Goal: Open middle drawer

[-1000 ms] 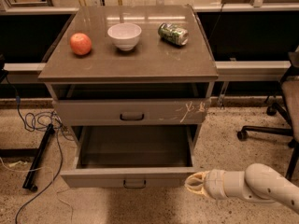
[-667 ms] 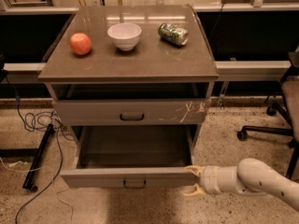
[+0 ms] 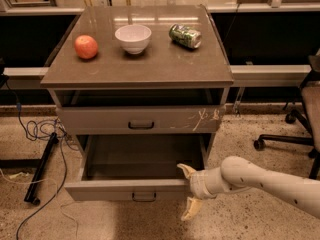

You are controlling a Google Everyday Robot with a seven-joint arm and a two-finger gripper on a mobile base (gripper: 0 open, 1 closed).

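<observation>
- Far left, loose cables (image 3: 35,131) and a black stand leg (image 3: 42,166) lie on the speckled floor, where they were 1 second ago.
- On the cabinet top (image 3: 150,69) an apple (image 3: 86,46) sits at the left and a white bowl (image 3: 133,38) just right of it. Neither has shifted.
- Under the top, the scratched drawer (image 3: 100,119) is closed, its whitish marks at the right end.
- Below that, the middle drawer (image 3: 110,189) stands pulled well out, its deep box showing and its small dark handle (image 3: 144,196) facing the room. It looks no further out than 1 second ago.
- A green can (image 3: 185,36) lies on its side at the right of the top, well apart from the bowl, unmoved.
- The gripper (image 3: 189,190) is what has changed. 1 second ago it hung just right of the middle drawer's front, clear of it. Now it has slid left to that front's right end.
- Its 2 fingers (image 3: 184,169) are spread wide, 1 above the front's top edge and 1 below its bottom edge. They hold nothing, and I cannot tell whether they touch the front.
- The pale arm (image 3: 270,179) reaches in low from the right and now stretches further left.
- Far right, an office chair (image 3: 282,138) stands on the floor, as before.
</observation>
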